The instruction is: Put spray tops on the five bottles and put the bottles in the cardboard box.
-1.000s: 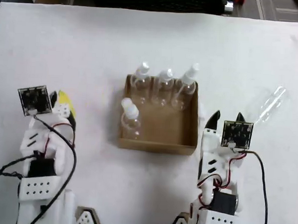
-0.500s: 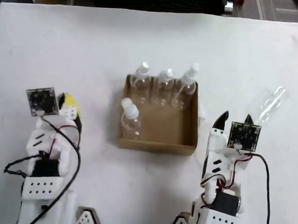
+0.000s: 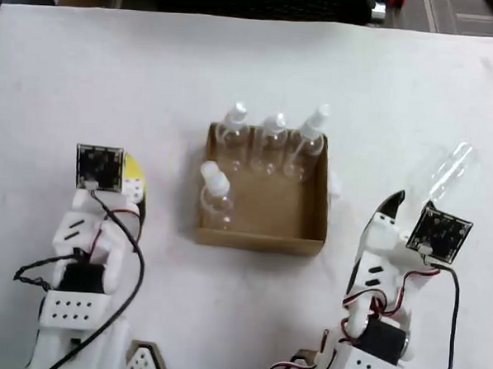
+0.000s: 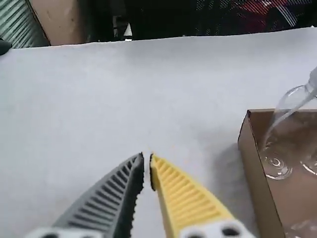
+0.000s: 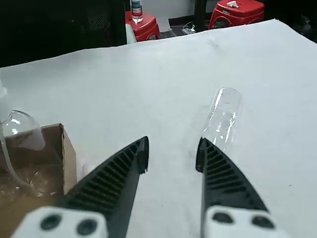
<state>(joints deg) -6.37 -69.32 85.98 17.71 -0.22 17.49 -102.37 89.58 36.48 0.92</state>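
A: Right gripper (image 5: pixel 172 151) has its jaws apart with a moderate gap, empty. Over the last second that arm swung outward, away from the cardboard box (image 3: pixel 260 239), and it now lines up on the fifth bottle (image 5: pixel 223 116).
B: Where's that bottle?
A: Lying on its side on the table (image 3: pixel 153 64), well clear of the box on the right arm's side, just past the fingertips. It hasn't moved. No top on it that I can see.
B: Left?
A: Left gripper (image 4: pixel 147 163) is nearly closed, holding nothing. Its arm slid closer to the box, tips over bare table.
B: Box contents?
A: Four bottles (image 3: pixel 272 136) standing inside, tops on, unchanged. There's a small white piece (image 3: pixel 335 187) on the table by the box's right wall. Probably the last spray top, can't confirm.
B: So four of five done.
A: Looks that way. Right arm seems set up to grab the last bottle, which needs capping before boxing.
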